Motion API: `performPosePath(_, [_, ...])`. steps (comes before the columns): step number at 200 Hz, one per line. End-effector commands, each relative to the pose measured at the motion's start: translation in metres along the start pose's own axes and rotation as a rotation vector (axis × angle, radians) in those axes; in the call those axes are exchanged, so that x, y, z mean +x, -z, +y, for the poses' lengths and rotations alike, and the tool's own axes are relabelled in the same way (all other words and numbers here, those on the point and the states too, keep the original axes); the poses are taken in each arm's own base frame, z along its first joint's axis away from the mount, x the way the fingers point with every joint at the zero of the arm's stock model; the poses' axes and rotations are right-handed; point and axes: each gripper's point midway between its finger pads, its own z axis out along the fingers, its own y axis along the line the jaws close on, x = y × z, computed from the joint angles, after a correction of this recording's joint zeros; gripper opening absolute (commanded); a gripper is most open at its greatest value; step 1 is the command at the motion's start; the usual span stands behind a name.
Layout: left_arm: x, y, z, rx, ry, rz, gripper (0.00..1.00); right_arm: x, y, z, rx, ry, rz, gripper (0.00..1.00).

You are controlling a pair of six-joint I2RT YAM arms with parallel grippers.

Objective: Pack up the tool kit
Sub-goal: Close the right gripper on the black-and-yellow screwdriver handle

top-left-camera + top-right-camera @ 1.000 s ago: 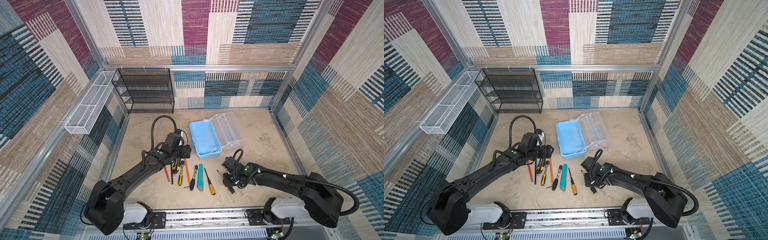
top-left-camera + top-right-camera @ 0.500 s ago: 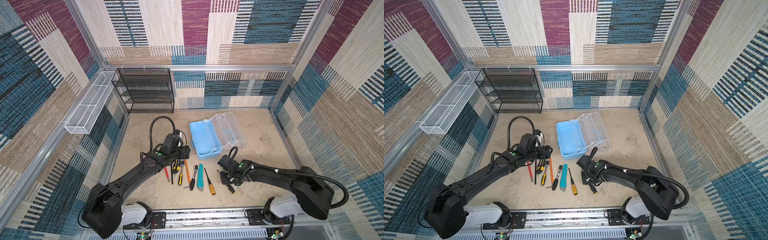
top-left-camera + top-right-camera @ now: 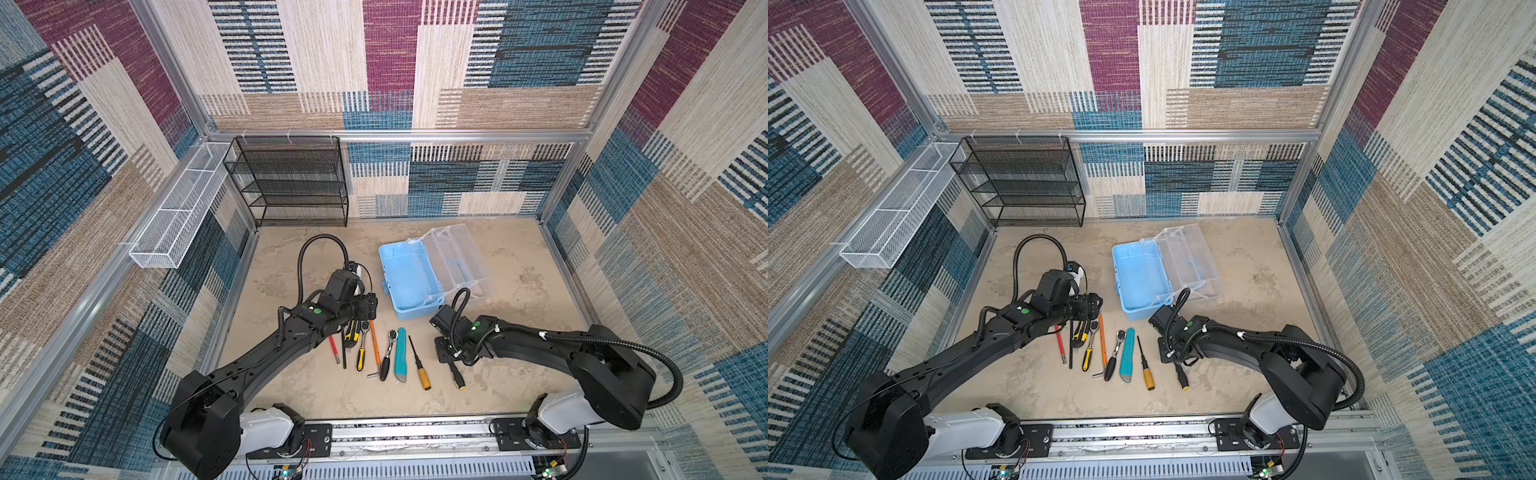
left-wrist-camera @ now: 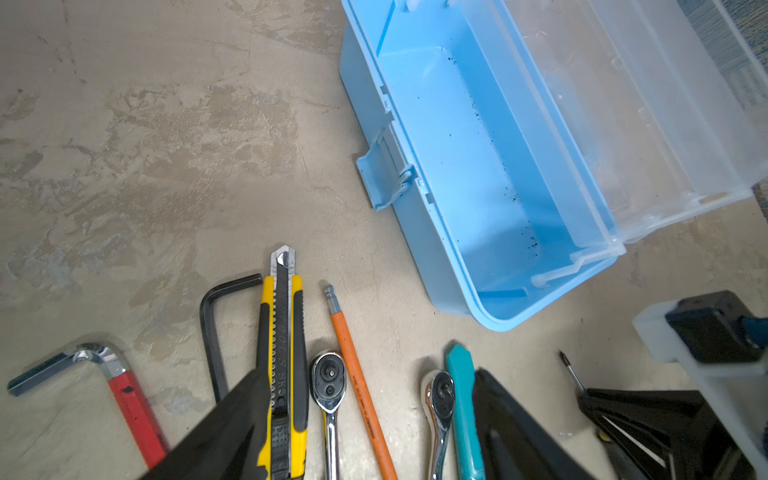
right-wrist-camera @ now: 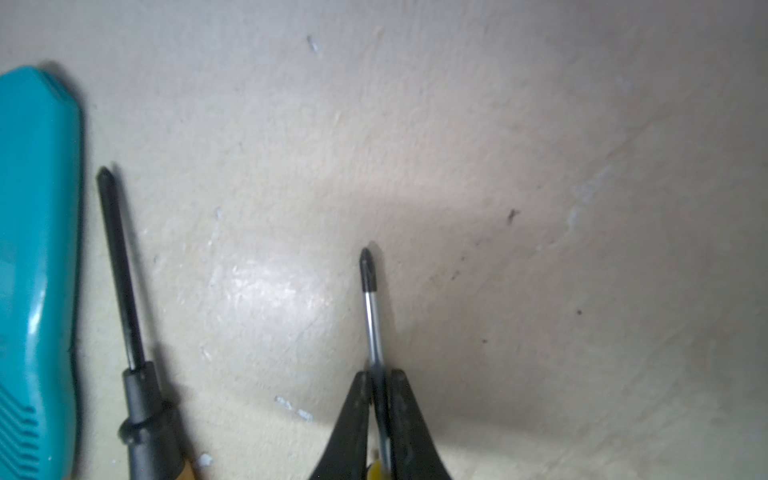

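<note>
The toolbox (image 3: 405, 286) is sitting open near the middle of the worktop (image 3: 528, 382) in both top views. Its clear lid (image 3: 455, 257) is lying back toward 3 o'clock of the light-blue tub, and dark specks are showing on the tub's floor in the left wrist view.

At 6 to 7 o'clock of the toolbox, the loose tools are lying side by side in a row. Running from 9 toward 3 o'clock they are the red hex key (image 3: 334, 349), the black hex key (image 3: 343, 353), the yellow utility knife (image 3: 352, 330), the yellow-handled ratchet (image 3: 362, 347), the orange hex key (image 3: 375, 345), the black-handled ratchet (image 3: 387, 355), the teal utility knife (image 3: 400, 353) and the orange-handled screwdriver (image 3: 420, 368).

At 5 o'clock of the toolbox, just beside its near corner, the right claw (image 5: 378, 374) is pinching the thin shaft of the black-and-yellow screwdriver (image 3: 456, 376), with the jaws pressed together on it. The tip is pointing toward 12 o'clock, and the tool is still resting on the worktop.

At 8 o'clock of the toolbox, the left claw (image 4: 365, 374) is hovering wide open over the far ends of the row, gripping nothing. In its wrist view, the tools from the yellow utility knife to the teal utility knife are showing between its fingers.

The black mesh rack (image 3: 286, 183) is standing at 11 o'clock against the back wall. The white mesh basket (image 3: 178, 212) is hanging at 10 o'clock.
</note>
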Motion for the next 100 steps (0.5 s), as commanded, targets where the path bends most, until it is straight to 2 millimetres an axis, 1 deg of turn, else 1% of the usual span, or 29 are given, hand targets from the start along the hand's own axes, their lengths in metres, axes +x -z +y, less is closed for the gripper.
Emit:
performPosePath(1, [-0.003, 0.002, 0.002, -0.011, 0.013, -0.020, 0.80, 0.009, -0.007, -0.007, 0.019, 0.013, 0.044, 0.12])
performPosePath(19, [-0.004, 0.004, 0.004, -0.017, 0.010, -0.028, 0.80, 0.007, -0.008, -0.009, 0.016, 0.006, 0.044, 0.09])
performPosePath(28, [-0.003, 0.004, 0.005, -0.020, 0.011, -0.029, 0.80, 0.006, -0.008, -0.009, 0.012, 0.004, 0.042, 0.04])
performPosePath(42, [-0.003, 0.004, 0.005, -0.023, 0.011, -0.029, 0.80, 0.004, -0.008, -0.009, 0.009, 0.001, 0.036, 0.00])
performPosePath(69, [-0.003, 0.005, 0.006, -0.024, 0.013, -0.030, 0.80, 0.000, -0.008, -0.010, 0.012, -0.006, 0.030, 0.00])
performPosePath(100, [-0.003, 0.004, 0.006, -0.025, 0.015, -0.030, 0.80, -0.010, -0.006, -0.014, 0.029, -0.015, 0.008, 0.00])
